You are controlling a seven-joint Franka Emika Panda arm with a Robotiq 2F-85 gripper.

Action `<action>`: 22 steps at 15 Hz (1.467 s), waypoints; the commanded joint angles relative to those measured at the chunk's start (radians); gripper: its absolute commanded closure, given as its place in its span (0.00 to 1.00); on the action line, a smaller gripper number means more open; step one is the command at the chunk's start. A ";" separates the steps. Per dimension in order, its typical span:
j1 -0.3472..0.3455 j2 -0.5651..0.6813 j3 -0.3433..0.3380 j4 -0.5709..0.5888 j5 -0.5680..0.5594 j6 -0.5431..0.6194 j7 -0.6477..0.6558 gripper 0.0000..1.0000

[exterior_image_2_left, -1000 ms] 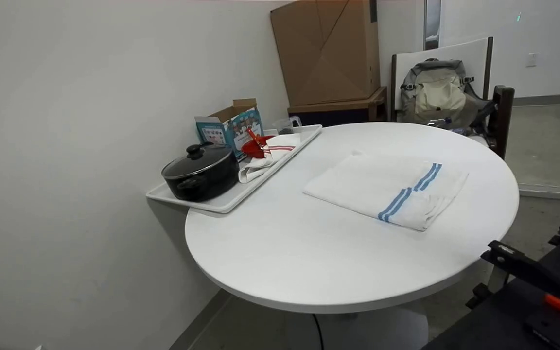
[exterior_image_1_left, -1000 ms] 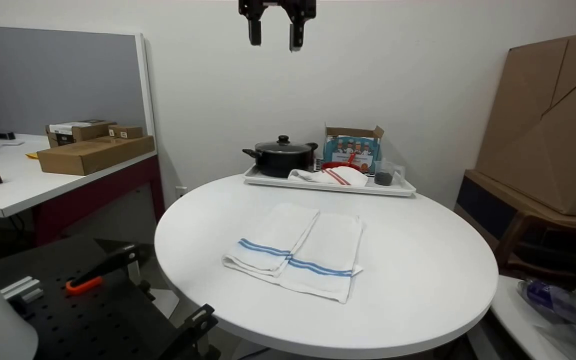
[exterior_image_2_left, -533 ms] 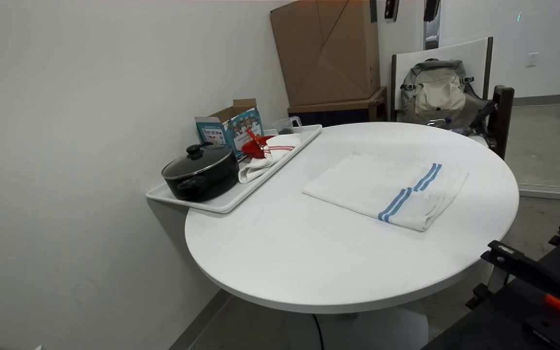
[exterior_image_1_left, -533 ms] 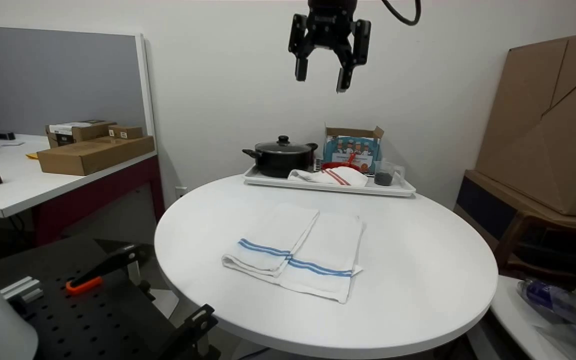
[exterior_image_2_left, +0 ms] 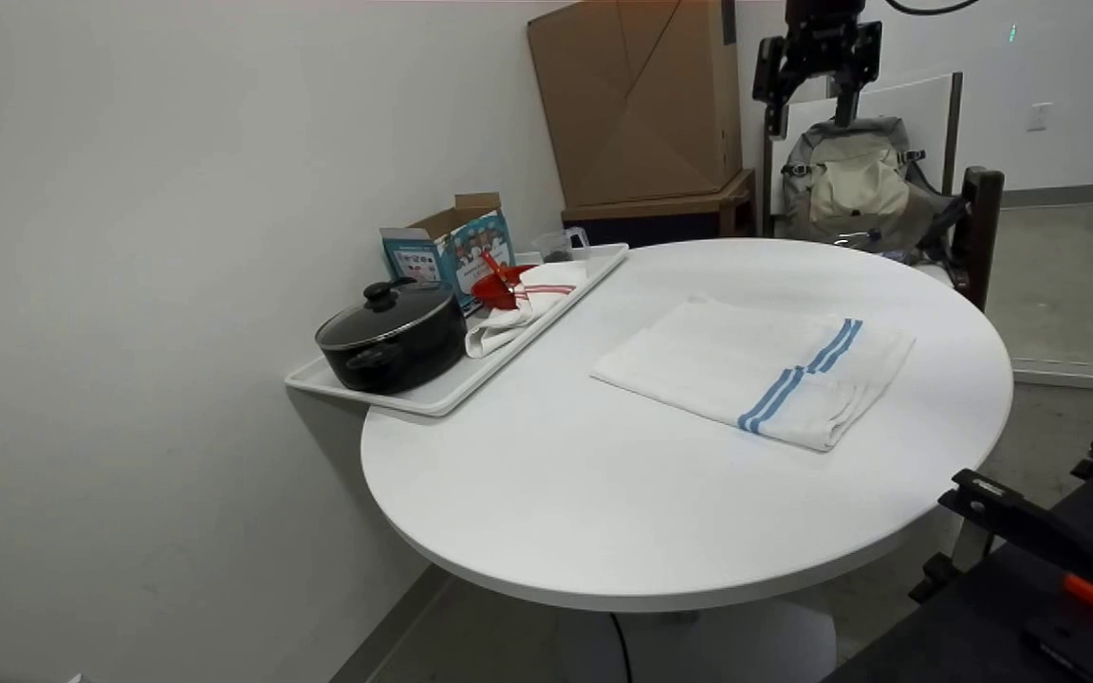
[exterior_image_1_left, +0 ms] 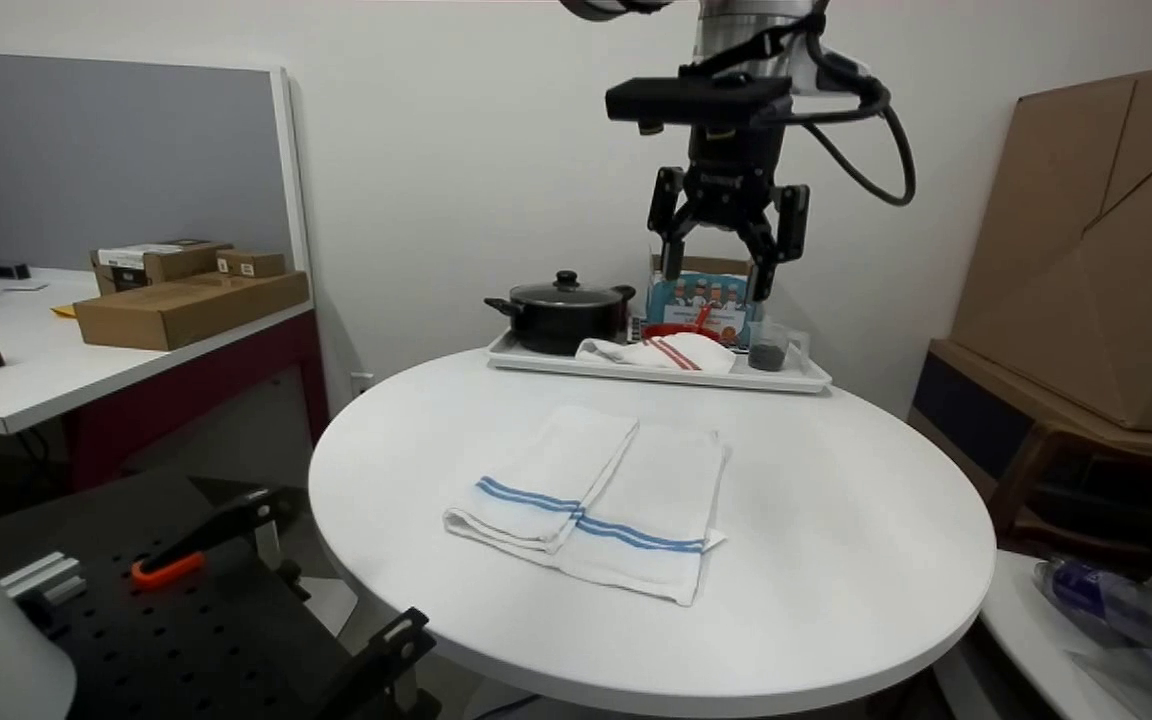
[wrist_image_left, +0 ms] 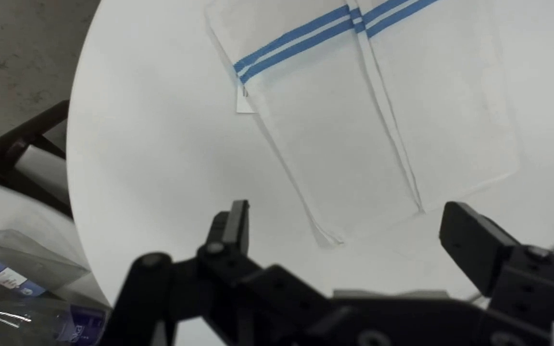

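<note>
My black gripper [exterior_image_1_left: 715, 273] hangs in the air above the round white table, its jaws wide apart and nothing between them. In another exterior view the gripper [exterior_image_2_left: 810, 118] shows near the top edge, in front of a backpack. A folded white towel with blue stripes [exterior_image_1_left: 656, 480] lies flat on the table, well below the fingers. From the wrist, the towel [wrist_image_left: 325, 125] fills the upper middle, and one end of it shows between the spread fingertips [wrist_image_left: 240, 223] without contact. A small white tag [wrist_image_left: 245, 102] sticks out at the towel's side.
By the wall, a white tray [exterior_image_1_left: 536, 362] on the table [exterior_image_1_left: 836, 560] carries a lidded black pot [exterior_image_1_left: 566, 318], a red-striped cloth [exterior_image_1_left: 676, 352], a red bowl, a blue box [exterior_image_2_left: 480, 251] and a clear cup [exterior_image_1_left: 768, 348]. A large carton [exterior_image_1_left: 1086, 260] stands beside.
From near the top edge, my gripper has come down and moved rightward in an exterior view; it has entered from above in the other. The jaws stay open and the towel lies still.
</note>
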 commanded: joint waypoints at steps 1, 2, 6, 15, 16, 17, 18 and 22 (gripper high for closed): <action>-0.025 0.105 0.022 -0.002 -0.036 0.110 0.007 0.00; -0.029 0.125 0.027 -0.012 -0.034 0.133 0.005 0.00; -0.053 0.182 0.058 -0.050 0.005 0.179 -0.012 0.00; -0.165 0.283 0.125 -0.138 0.114 0.316 -0.079 0.00; -0.177 0.298 0.133 -0.139 0.119 0.331 -0.087 0.00; -0.193 0.312 0.142 -0.135 0.125 0.342 -0.095 0.00; -0.209 0.325 0.152 -0.132 0.130 0.351 -0.102 0.00; -0.259 0.368 0.181 -0.105 0.133 0.361 -0.104 0.00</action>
